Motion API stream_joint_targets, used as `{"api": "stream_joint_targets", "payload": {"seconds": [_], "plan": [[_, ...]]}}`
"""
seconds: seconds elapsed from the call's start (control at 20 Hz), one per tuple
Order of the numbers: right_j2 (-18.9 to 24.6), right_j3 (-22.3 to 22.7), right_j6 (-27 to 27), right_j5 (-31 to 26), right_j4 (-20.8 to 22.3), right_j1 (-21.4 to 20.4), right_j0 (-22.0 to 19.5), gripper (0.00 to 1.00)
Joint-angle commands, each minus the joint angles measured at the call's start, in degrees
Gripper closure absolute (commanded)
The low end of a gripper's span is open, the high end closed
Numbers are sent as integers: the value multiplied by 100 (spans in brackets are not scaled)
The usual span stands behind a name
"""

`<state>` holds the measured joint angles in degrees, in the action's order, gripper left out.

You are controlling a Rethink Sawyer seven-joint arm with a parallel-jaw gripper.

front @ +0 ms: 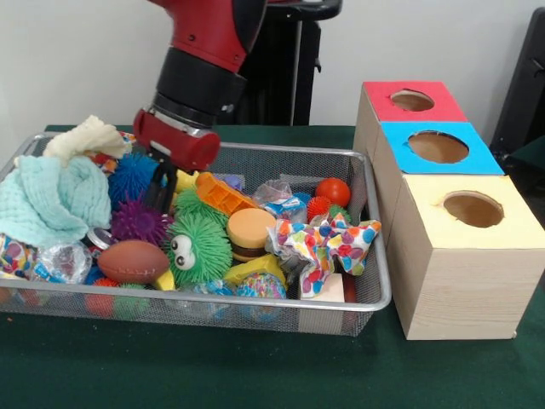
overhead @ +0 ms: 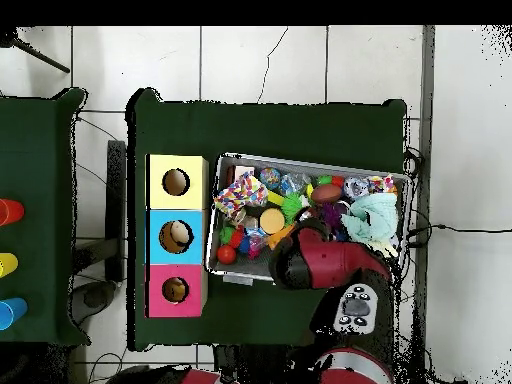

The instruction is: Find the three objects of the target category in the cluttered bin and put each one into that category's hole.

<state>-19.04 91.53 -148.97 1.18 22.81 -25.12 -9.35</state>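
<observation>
Brown football (front: 133, 261) lies lengthwise left-right in bin (front: 375, 281) — fingers (front: 159, 192) state unclear.

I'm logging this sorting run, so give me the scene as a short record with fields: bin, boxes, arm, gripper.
bin: wire mesh bin crammed with toys and cloths
boxes: red box, blue box, yellow box in a row beside the bin, one round hole each
arm: reaching down into the bin's far side
gripper: gripper among the spiky balls, fingers partly visible
</observation>
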Motion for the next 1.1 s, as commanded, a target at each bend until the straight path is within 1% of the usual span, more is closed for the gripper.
{"api": "stream_joint_targets", "payload": {"seconds": [0.05, 0.1, 0.15, 0.2, 0.3, 0.4, 0.45, 0.5, 0.55, 0.65, 0.7, 0.85, 0.95, 1.0, 1.1], "plan": [[545, 316, 39, -316, 230, 531, -213, 100], [549, 307, 58, -379, 229, 544, -231, 100], [450, 268, 31, -396, 203, 588, -156, 100], [546, 303, 67, -624, 136, 560, -253, 0], [605, 283, 140, -1024, 28, 549, -316, 0], [559, 237, 183, -1246, -15, 580, -303, 0], [538, 217, 193, -1253, -1, 595, -295, 0], [286, 128, 63, -1170, -19, 685, -115, 0], [151, 95, -26, -1123, -35, 730, -16, 0], [76, 97, -116, -1036, -34, 752, 19, 0], [-70, 87, -140, -1001, 3, 734, 133, 0], [-191, 209, -143, -1147, -17, 585, 263, 0], [-243, 324, -82, -1368, -43, 380, 304, 0], [-237, 388, 17, -1576, -51, 218, 277, 0], [-212, 491, 115, -1871, -96, 23, 226, 0]]}}
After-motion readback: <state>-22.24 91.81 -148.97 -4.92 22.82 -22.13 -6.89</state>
